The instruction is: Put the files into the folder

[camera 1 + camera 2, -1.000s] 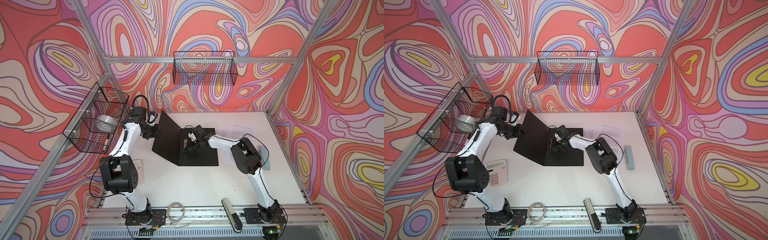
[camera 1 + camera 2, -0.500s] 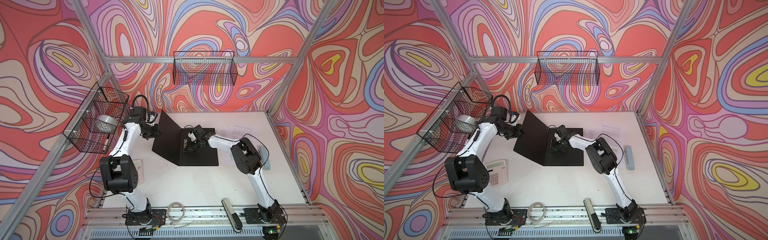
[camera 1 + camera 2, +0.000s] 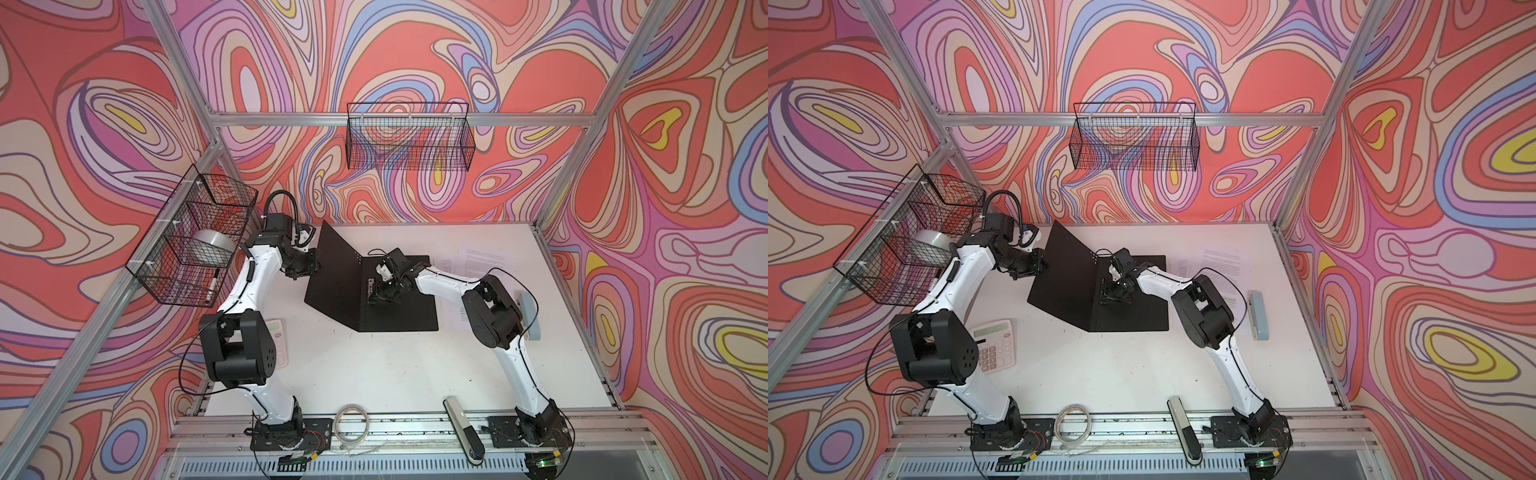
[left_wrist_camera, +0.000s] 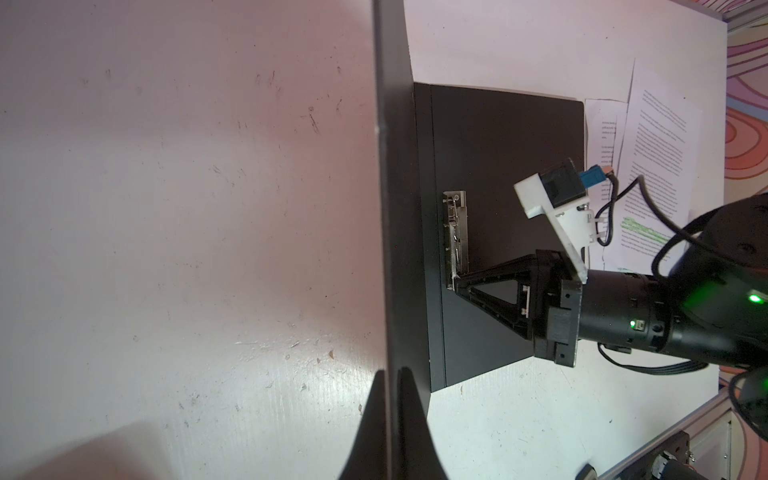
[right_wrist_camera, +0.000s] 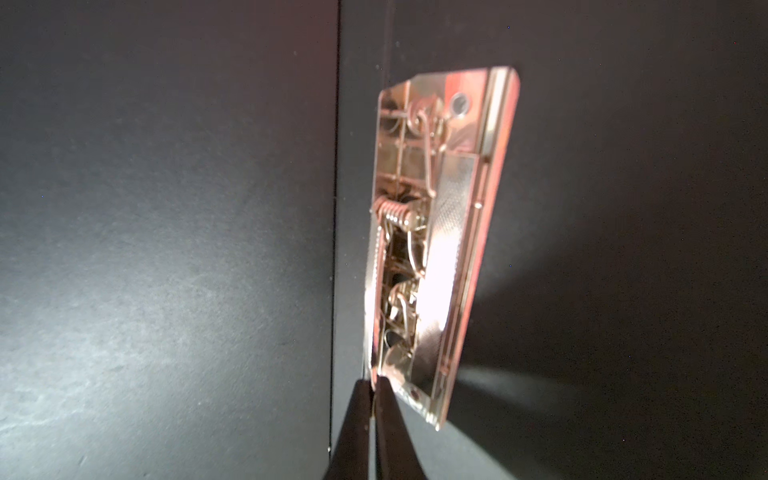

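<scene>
The folder [image 3: 409,309] lies open at mid-table, black inside up, in both top views [image 3: 1138,313]. Its left cover [image 3: 336,274] stands tilted up, with my left gripper [image 3: 313,261] shut on its outer edge; the left wrist view shows both fingers [image 4: 409,399] pinching the thin cover. My right gripper [image 5: 375,384] is shut on the lifted lever of the metal clip [image 5: 440,232] at the spine, also seen as the clip [image 4: 455,232] from the left wrist. The files [image 3: 484,266], white printed sheets, lie flat right of the folder [image 4: 660,166].
A calculator [image 3: 994,345] sits front left by the left arm. A pale blue bar [image 3: 1258,316] lies at the right edge beside the files. Wire baskets hang on the left wall [image 3: 195,241] and back wall [image 3: 409,137]. A cable coil [image 3: 352,422] rests on the front rail.
</scene>
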Robot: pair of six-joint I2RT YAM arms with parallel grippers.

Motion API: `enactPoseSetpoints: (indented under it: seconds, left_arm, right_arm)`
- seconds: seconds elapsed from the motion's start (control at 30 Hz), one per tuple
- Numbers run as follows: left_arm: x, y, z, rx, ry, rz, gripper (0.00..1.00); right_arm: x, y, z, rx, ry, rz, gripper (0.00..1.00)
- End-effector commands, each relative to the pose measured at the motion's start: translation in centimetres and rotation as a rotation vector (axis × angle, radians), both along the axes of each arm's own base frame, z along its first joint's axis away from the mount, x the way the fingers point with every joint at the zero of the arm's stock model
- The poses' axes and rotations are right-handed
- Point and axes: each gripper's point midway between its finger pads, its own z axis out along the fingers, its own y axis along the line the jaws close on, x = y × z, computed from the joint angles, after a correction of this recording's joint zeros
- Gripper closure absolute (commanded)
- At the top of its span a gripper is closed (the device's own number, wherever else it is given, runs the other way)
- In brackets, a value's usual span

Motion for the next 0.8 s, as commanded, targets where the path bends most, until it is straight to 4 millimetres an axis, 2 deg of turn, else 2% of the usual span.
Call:
enactPoseSetpoints:
  seconds: [0.0, 0.1, 0.33, 0.43, 0.77]
  left_arm:
    - [-0.5, 0.7, -0.4, 0.031, 0.027, -0.013, 1.00]
    - [-0.5, 0.8, -0.2, 0.034, 0.023, -0.012, 1.00]
    - [-0.5, 0.9, 0.1, 0.042, 0.014, -0.013, 1.00]
    - [-0.5, 1.0, 0.2, 0.047, 0.011, -0.014, 1.00]
    - [-0.4, 0.9, 0.1, 0.041, 0.015, -0.010, 1.00]
  right_arm:
    - [0.1, -2.0, -1.5, -0.108, 0.007, -0.021, 1.00]
    - [0.1, -2.2, -1.9, -0.126, 0.013, -0.019, 1.00]
    - [-0.6, -4.1, -5.6, -0.236, 0.061, -0.015, 1.00]
    - [-1.0, -4.4, -6.5, -0.254, 0.074, -0.010, 1.00]
    - [-0.9, -5.2, -7.2, -0.296, 0.076, -0.004, 1.00]
